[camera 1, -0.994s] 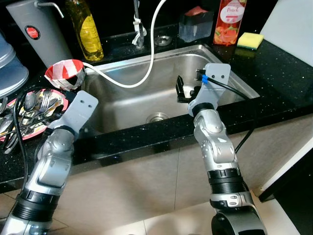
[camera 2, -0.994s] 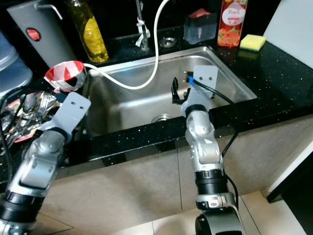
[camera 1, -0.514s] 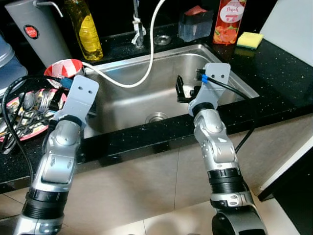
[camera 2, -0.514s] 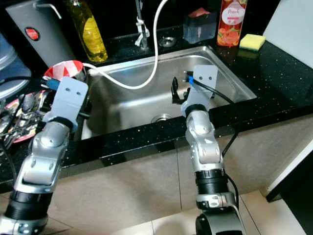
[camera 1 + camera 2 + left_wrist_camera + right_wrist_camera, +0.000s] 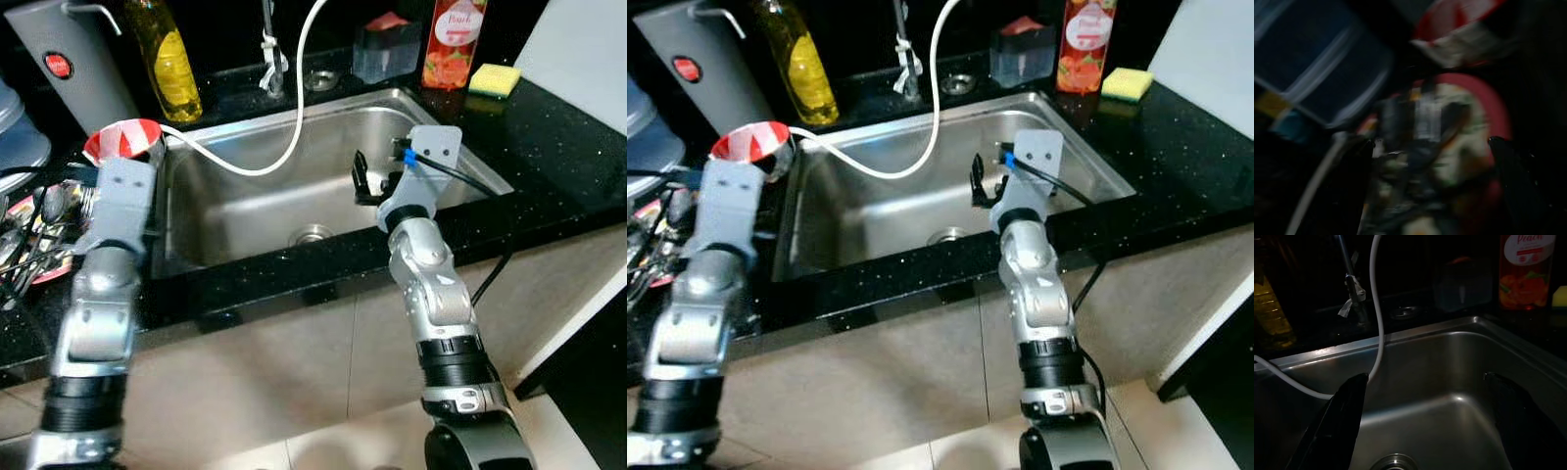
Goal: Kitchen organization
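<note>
Black speckled counter [image 5: 568,147] surrounds a bare steel sink [image 5: 245,211]; the right gripper [image 5: 1425,426] hangs over the basin's near right side, fingers spread wide, a white hose [image 5: 284,147] looping in from the faucet [image 5: 266,59]. The left gripper [image 5: 1430,186] sits over the red plate of cutlery [image 5: 44,220] just left of the sink, fingers apart, though the wrist view is dark and blurred. Along the back edge: yellow oil bottle [image 5: 168,59], clear container, peach carton [image 5: 446,44], yellow sponge [image 5: 494,80].
</note>
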Robot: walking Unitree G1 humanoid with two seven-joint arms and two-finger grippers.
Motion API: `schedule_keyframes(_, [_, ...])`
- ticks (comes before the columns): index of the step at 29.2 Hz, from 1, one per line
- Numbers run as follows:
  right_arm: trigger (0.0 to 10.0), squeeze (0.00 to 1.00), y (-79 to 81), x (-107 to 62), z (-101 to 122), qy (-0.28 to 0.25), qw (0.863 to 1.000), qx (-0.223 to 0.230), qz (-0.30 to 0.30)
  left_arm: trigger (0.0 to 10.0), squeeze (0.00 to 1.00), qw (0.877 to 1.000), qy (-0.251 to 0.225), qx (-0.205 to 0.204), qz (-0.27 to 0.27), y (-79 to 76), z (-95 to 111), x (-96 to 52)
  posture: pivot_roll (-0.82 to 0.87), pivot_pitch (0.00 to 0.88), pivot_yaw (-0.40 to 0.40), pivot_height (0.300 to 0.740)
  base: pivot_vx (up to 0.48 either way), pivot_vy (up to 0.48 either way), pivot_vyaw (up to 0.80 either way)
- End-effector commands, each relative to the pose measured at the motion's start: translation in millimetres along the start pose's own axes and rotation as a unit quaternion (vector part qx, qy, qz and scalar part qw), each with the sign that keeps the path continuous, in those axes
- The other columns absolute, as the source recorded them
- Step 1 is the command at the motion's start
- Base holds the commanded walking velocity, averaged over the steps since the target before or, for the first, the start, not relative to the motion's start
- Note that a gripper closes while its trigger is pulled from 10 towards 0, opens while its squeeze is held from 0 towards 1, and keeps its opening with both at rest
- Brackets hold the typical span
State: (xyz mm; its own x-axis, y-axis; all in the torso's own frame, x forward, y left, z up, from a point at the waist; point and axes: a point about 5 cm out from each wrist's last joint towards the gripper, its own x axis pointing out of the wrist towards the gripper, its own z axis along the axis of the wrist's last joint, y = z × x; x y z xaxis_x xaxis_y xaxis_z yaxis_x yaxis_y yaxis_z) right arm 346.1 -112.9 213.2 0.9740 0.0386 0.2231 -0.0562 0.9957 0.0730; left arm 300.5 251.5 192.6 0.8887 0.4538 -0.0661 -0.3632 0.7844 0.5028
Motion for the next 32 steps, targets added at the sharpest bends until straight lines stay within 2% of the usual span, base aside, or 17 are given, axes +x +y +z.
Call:
schedule_keyframes(1, [10.0, 0.00, 5.6, 0.3, 1, 0.001, 1.000, 0.001, 0.008, 10.0, 0.00, 1.000, 0.003, 0.025, 0.015, 10.5, -3, 4.9, 0.06, 0.000, 0.111, 0.740, 0.000, 0.000, 0.00])
schedule_keyframes(7, [10.0, 0.00, 4.6, -0.5, 0, 0.002, 1.000, 0.002, 0.003, 10.0, 0.00, 0.998, 0.022, 0.051, 0.026, 25.5, -10, 10.5, 0.06, 0.000, 0.114, 0.740, 0.000, 0.000, 0.00])
schedule_keyframes(11, [10.0, 0.00, 5.5, -1.4, -1, 0.003, 1.000, 0.004, 0.003, 10.0, 0.00, 0.998, 0.057, 0.034, 0.018, 26.2, -19, 12.5, 0.06, 0.000, 0.115, 0.740, 0.000, 0.000, 0.00])
schedule_keyframes(12, [10.0, 0.00, 5.7, -1.4, -1, 0.003, 1.000, 0.004, 0.004, 9.1, 0.00, 0.997, 0.065, 0.033, -0.001, 23.0, -23, 12.6, 0.06, 0.000, 0.115, 0.740, 0.000, 0.000, 0.00])
schedule_keyframes(13, [10.0, 0.00, 5.8, -1.3, 0, 0.003, 1.000, 0.004, 0.004, 9.1, 0.00, 0.997, 0.069, 0.034, -0.015, 20.8, -25, 12.6, 0.06, 0.001, 0.115, 0.740, 0.000, 0.000, 0.00])
schedule_keyframes(16, [10.0, 0.00, 4.7, -1.5, 0, 0.002, 1.000, 0.004, 0.002, 9.7, 0.00, 0.992, 0.076, 0.084, -0.053, 19.2, -31, 10.7, 0.06, 0.001, 0.115, 0.740, 0.000, 0.000, 0.00])
schedule_keyframes(19, [10.0, 0.00, 3.8, -1.7, 0, 0.002, 1.000, 0.004, 0.001, 9.6, 0.00, 0.990, 0.076, 0.103, -0.053, 21.9, -32, 10.5, 0.06, 0.009, 0.117, 0.740, 0.000, 0.000, 0.00])
schedule_keyframes(20, [10.0, 0.00, 2.8, -2.4, -1, 0.004, 1.000, 0.003, -0.001, 9.5, 0.00, 0.986, 0.074, 0.136, -0.059, 25.9, -32, 9.4, 0.06, 0.009, 0.117, 0.740, 0.000, 0.000, 0.00])
schedule_keyframes(21, [10.0, 0.00, 2.8, -2.4, -1, 0.004, 1.000, 0.003, -0.001, 9.5, 0.00, 0.986, 0.074, 0.136, -0.059, 25.9, -32, 9.4, 0.06, 0.009, 0.117, 0.740, 0.000, 0.000, 0.00])
schedule_keyframes(22, [10.0, 0.00, 2.9, -2.7, -1, 0.004, 1.000, 0.004, -0.001, 9.4, 0.00, 0.984, 0.067, 0.156, -0.059, 27.9, -31, 8.3, 0.06, 0.014, 0.121, 0.740, 0.000, 0.000, 0.00])
schedule_keyframes(23, [10.0, 0.00, 2.9, -2.7, -1, 0.004, 1.000, 0.004, -0.001, 9.4, 0.00, 0.984, 0.067, 0.156, -0.059, 27.9, -31, 8.3, 0.06, 0.014, 0.121, 0.740, 0.000, 0.000, 0.00])
schedule_keyframes(25, [10.0, 0.00, 3.8, -3.5, -1, 0.005, 1.000, 0.005, -0.001, 9.7, 0.00, 0.976, 0.025, 0.208, -0.056, 33.7, -16, 4.3, 0.06, 0.014, 0.121, 0.740, 0.000, 0.000, 0.00])
schedule_keyframes(30, [10.0, 0.00, 4.4, -3.9, -2, 0.006, 1.000, 0.005, -0.001, 9.9, 0.00, 0.973, 0.006, 0.220, -0.065, 40.2, -1, 0.5, 0.07, 0.021, 0.129, 0.740, 0.000, 0.000, 0.00])
schedule_keyframes(31, [10.0, 0.00, 5.1, -4.2, -2, 0.007, 1.000, 0.006, -0.001, 10.0, 0.00, 0.971, 0.006, 0.215, -0.101, 43.9, 7, -6.9, 0.08, 0.023, 0.134, 0.740, 0.000, 0.000, 0.00])
schedule_keyframes(32, [10.0, 0.00, 5.3, -4.3, -2, 0.007, 1.000, 0.006, -0.001, 10.0, 0.00, 0.970, 0.007, 0.215, -0.111, 44.4, 8, -8.7, 0.08, 0.023, 0.134, 0.740, 0.000, 0.000, 0.00])
